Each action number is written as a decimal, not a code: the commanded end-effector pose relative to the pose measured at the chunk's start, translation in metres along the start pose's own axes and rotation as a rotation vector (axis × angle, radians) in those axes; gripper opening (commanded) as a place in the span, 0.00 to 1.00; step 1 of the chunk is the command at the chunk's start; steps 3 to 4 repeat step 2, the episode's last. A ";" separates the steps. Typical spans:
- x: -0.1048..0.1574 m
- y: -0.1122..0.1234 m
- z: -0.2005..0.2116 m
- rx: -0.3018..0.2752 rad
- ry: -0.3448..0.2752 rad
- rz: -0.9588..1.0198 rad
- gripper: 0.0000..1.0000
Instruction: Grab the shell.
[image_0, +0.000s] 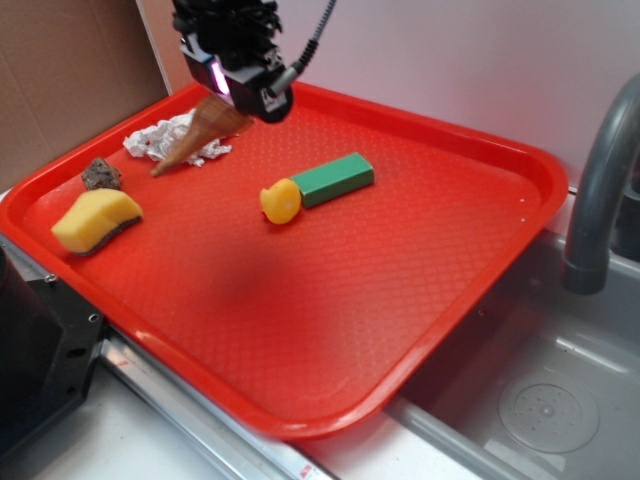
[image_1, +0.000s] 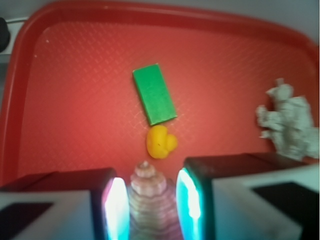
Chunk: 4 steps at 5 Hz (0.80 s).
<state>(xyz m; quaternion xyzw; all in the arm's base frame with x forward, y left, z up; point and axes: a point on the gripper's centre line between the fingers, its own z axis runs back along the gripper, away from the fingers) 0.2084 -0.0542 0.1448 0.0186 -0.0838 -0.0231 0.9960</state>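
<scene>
The tan-and-brown ridged shell (image_0: 200, 130) hangs slanted above the middle of the red tray (image_0: 420, 250), its pointed tip aimed down and left. My gripper (image_0: 228, 105) is shut on its wide end. In the wrist view the shell (image_1: 149, 200) fills the gap between my two lit fingers (image_1: 117, 210), with its banded whorls showing and the tray well below it.
At the tray's back left lies crumpled white paper (image_0: 160, 138). A dark brown lump (image_0: 101, 175) and a yellow sponge (image_0: 96, 219) sit at the tray's left. A yellow rubber duck (image_0: 281, 201) touches a green block (image_0: 336, 179) mid-tray. A grey faucet (image_0: 600, 180) and sink lie to the right.
</scene>
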 end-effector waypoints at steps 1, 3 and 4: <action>-0.024 -0.004 0.035 -0.006 0.110 0.194 0.00; -0.025 0.005 0.036 0.085 0.063 0.230 0.00; -0.025 0.005 0.036 0.085 0.063 0.230 0.00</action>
